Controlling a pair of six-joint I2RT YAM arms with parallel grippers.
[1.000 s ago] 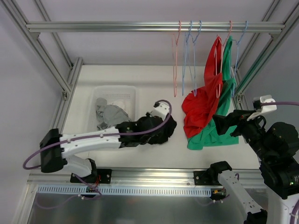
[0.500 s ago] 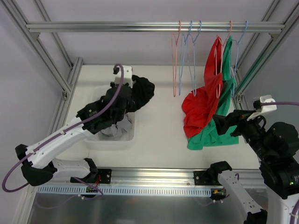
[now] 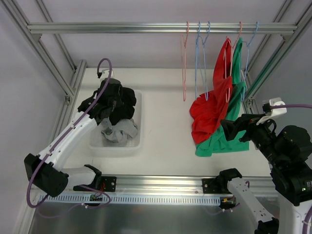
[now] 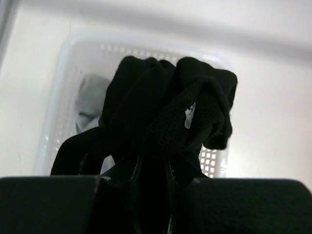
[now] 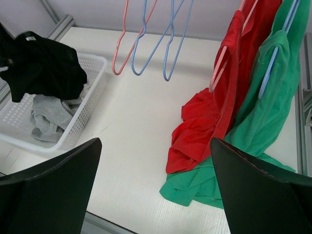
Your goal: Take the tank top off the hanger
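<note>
A black tank top (image 3: 118, 100) hangs bunched above the white basket (image 3: 139, 142), off any hanger, with my left gripper (image 4: 153, 170) shut on its fabric; the cloth hides the fingertips. A red tank top (image 3: 209, 114) still hangs on a pink hanger (image 5: 225, 58) and a green one (image 3: 229, 139) on a blue hanger (image 5: 273, 63), their lower parts pooled on the table. My right gripper (image 3: 233, 127) stands open just right of them, nothing between its fingers (image 5: 63, 185).
A grey garment (image 3: 119, 131) lies in the basket. An empty pink hanger (image 3: 184, 63) and empty blue hangers (image 3: 201, 63) dangle from the top rail (image 3: 122, 28). Aluminium frame posts run down both sides.
My left arm swung the black tank top from the table's middle leftward and back, to above the basket. The right arm barely moved.
</note>
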